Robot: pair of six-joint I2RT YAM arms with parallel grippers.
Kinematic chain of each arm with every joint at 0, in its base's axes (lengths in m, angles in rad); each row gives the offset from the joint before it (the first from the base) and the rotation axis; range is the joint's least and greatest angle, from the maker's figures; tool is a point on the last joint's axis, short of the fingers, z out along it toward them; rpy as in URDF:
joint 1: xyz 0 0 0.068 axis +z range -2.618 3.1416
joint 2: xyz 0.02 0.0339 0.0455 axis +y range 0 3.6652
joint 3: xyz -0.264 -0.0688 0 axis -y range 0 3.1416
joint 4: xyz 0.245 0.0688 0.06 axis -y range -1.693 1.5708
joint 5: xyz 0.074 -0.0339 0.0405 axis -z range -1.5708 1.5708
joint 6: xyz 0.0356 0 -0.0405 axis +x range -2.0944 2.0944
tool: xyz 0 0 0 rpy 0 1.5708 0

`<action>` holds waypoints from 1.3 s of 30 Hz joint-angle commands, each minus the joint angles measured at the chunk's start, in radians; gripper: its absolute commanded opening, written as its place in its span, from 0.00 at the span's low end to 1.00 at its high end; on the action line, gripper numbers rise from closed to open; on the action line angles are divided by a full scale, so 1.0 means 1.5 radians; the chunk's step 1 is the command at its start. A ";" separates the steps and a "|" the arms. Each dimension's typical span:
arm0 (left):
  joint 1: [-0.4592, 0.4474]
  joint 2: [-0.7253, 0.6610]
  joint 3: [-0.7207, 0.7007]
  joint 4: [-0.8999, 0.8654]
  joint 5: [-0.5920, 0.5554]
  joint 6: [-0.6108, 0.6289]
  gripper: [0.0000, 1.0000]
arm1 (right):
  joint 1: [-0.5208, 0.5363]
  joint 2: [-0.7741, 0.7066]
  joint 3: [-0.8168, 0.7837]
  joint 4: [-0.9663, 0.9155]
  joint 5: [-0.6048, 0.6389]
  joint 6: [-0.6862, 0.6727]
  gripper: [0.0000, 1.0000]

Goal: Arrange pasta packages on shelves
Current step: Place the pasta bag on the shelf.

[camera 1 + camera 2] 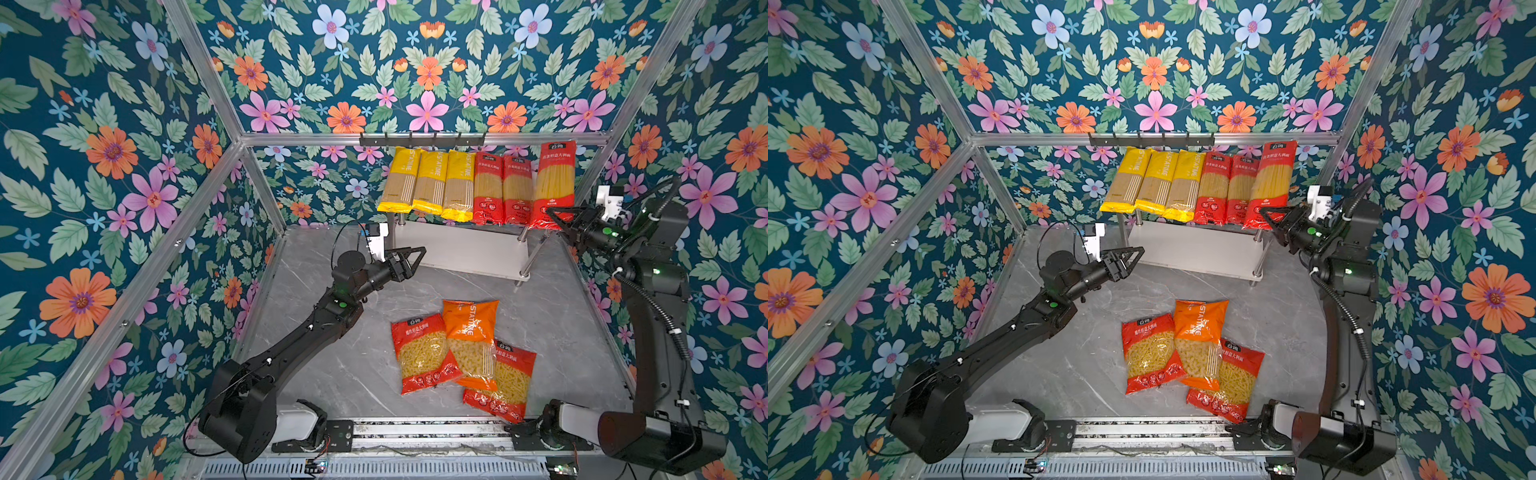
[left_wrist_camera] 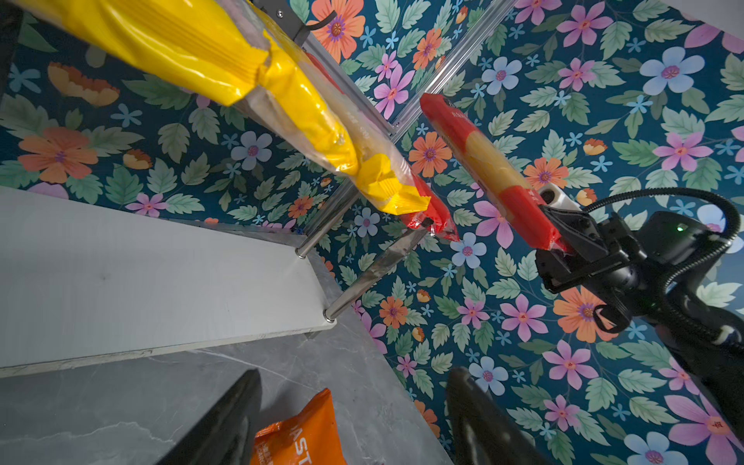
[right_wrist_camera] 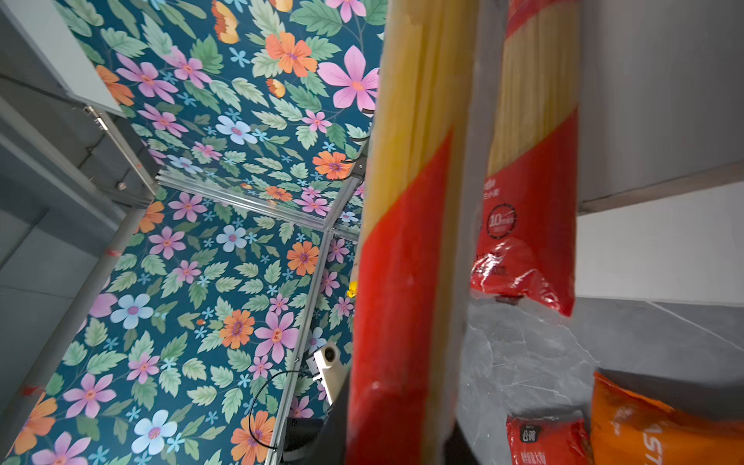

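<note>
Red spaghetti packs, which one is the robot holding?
The red pack farthest from the yellow packs. It stands higher than the other two red packs, and the right tool pinches its bottom end.

You have one set of shelves (image 1: 461, 249) to count from. Along its top you see three yellow spaghetti packs (image 1: 430, 183) side by side, then two red spaghetti packs (image 1: 488, 189) beside them. A third red spaghetti pack (image 1: 555, 185) is just off the shelves' right end, which makes six long packs. On the tabletop (image 1: 332, 353) in front of the shelves you find three short bags overlapping in one cluster: two red short-pasta bags (image 1: 424, 353) and one orange short-pasta bag (image 1: 471, 336) between them. That gives you nine in all. Above the shelves runs one black hook rail (image 1: 422, 140). You have two arms, one ending in the left gripper (image 1: 415, 262) and one in the right gripper (image 1: 557, 217).
</note>
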 commanded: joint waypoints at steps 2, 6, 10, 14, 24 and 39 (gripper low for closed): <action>0.010 -0.009 -0.017 0.031 0.008 0.009 0.74 | -0.022 0.038 0.054 -0.069 -0.025 -0.097 0.00; 0.013 -0.006 -0.026 0.030 0.017 0.008 0.74 | -0.042 0.075 0.116 -0.152 -0.029 -0.149 0.00; 0.014 -0.002 -0.033 0.030 0.019 0.008 0.74 | -0.059 0.091 0.124 -0.174 -0.032 -0.162 0.00; 0.016 0.003 -0.047 0.052 0.021 0.006 0.74 | -0.059 0.123 0.145 -0.205 -0.040 -0.181 0.00; 0.027 0.027 -0.041 0.066 0.045 -0.005 0.73 | -0.058 0.157 0.105 -0.222 -0.047 -0.220 0.00; 0.029 0.060 -0.019 0.064 0.047 -0.026 0.73 | -0.057 0.259 0.210 -0.249 -0.067 -0.240 0.00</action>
